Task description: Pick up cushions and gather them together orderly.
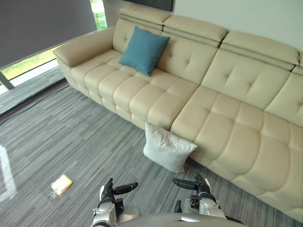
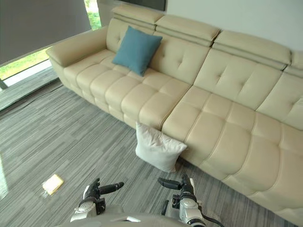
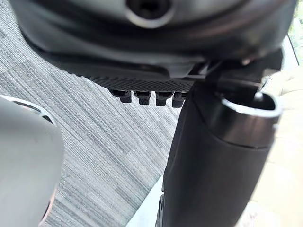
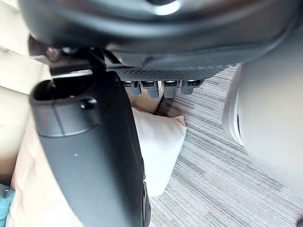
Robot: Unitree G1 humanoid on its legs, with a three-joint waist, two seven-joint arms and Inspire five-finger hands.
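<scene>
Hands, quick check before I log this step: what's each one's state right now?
Left hand: open, fingers relaxed, holding nothing.
Right hand: open, fingers relaxed, holding nothing.

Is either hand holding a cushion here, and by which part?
Nothing is held. The left hand and right hand are both open above the carpet, short of the white cushion leaning against the sofa.

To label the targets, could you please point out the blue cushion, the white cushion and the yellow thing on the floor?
blue cushion (image 1: 143, 49): left eye view, middle of its face.
white cushion (image 1: 166, 148): left eye view, its front panel.
yellow thing (image 1: 61, 184): left eye view, its centre.
</scene>
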